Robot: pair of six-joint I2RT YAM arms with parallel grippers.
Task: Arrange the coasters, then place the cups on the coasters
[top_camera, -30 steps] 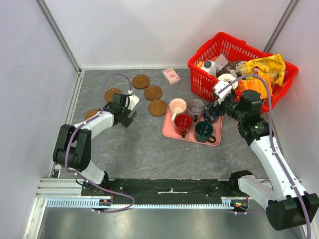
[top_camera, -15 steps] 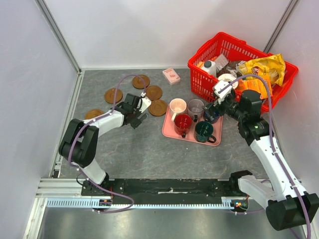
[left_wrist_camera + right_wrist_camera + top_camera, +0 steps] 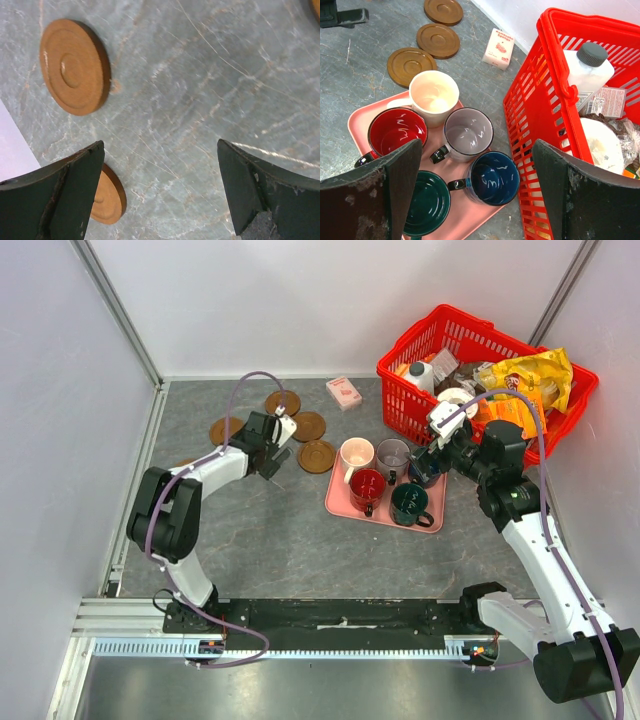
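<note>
Risk: flat round brown ringed coasters [image 3: 317,456] lie flush on grey tabletop [image 3: 300,540]; pinch may slip or shove neighbouring disc.
Coasters scattered at 11 o'clock; five small handled mugs [image 3: 356,453] on pink rectangular tray [image 3: 362,122], 1 o'clock.
Left tool [image 3: 272,458] released, empty, arm reaching toward 1 o'clock, low beside coasters.
Right tool [image 3: 430,462] released, empty, hovering over mugs.

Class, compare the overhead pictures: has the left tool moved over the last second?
Yes. The left tool has swung rightward and farther back on the table, closing on the pink tray, which has stayed put.
</note>
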